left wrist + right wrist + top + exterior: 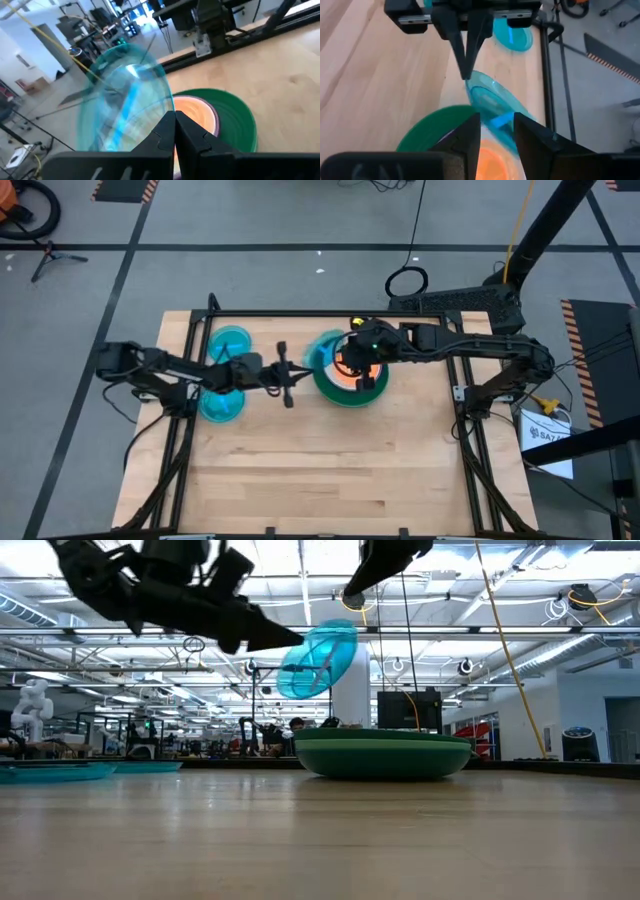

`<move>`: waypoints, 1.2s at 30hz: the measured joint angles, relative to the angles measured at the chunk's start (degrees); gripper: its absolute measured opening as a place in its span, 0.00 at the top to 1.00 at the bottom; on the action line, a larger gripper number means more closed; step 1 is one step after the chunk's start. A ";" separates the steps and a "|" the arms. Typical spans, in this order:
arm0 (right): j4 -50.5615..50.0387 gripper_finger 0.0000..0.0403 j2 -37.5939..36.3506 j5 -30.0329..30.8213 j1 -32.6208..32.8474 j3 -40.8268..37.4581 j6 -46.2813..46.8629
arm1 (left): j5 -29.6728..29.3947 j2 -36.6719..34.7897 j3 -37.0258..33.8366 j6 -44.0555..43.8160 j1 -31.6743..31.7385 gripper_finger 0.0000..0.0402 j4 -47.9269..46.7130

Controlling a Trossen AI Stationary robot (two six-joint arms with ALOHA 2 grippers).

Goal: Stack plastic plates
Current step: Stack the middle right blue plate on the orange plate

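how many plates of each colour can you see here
Translucent blue plastic plates: 3, one held up in the left jaws, two flat on the table
Dark green round plastic plate: 1
Orange plastic plate: 1, on the green one
Total: 5

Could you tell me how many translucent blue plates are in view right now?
3: one blue plate at the table's far left, another beneath the left arm, a third held tilted above the green stack.

Tilted blue plate (318, 661) aloft, orange plate (196, 114) inside green plate (382, 754)
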 joint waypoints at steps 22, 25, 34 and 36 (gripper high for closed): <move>-24.92 0.72 -1.20 0.04 0.00 -0.02 23.28 | 2.03 19.32 16.87 -0.09 1.10 0.99 -1.88; -26.70 0.72 -1.22 0.02 0.00 -0.02 26.00 | 2.88 20.82 18.16 -3.03 2.07 0.99 -1.88; -29.19 0.72 -1.20 -0.14 0.00 -0.02 31.17 | 6.44 21.97 18.33 -9.16 4.49 0.88 -3.67; -29.17 0.72 -1.20 -0.15 0.00 -0.02 31.79 | 6.44 21.97 18.33 -9.54 4.66 0.85 -4.05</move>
